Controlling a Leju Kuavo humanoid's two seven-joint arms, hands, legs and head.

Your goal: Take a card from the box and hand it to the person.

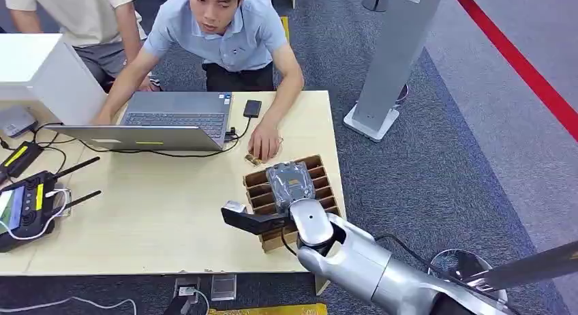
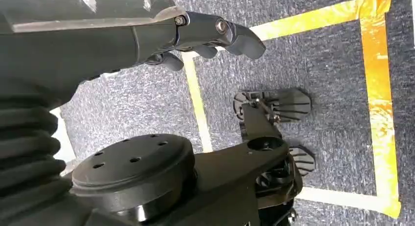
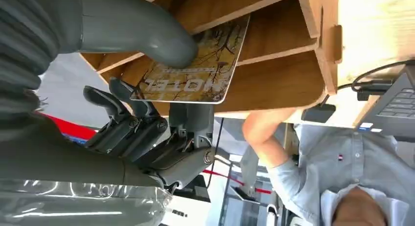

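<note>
A slotted wooden box (image 1: pixel 326 187) stands at the table's right front corner. My right hand (image 1: pixel 292 182), wrapped in clear plastic, reaches into it from the side. In the right wrist view the grey thumb (image 3: pixel 147 30) presses on the face of a brown card (image 3: pixel 205 64) printed "HOTEL", and the dark fingers (image 3: pixel 122 113) curl behind its edge. The card is still partly between the box's wooden dividers (image 3: pixel 274 84). The person's hand (image 1: pixel 266 143) rests on the table just beyond the box. My left hand (image 2: pixel 205 35) hangs over the carpet and holds nothing, fingers loosely apart.
The person in a blue shirt (image 1: pixel 228 35) leans over the far side of the table (image 1: pixel 157 213). A laptop (image 1: pixel 174 117) and a phone (image 1: pixel 252 108) lie in front of them. A black controller (image 1: pixel 27 206) lies at the left. A grey pillar (image 1: pixel 392 63) stands to the right.
</note>
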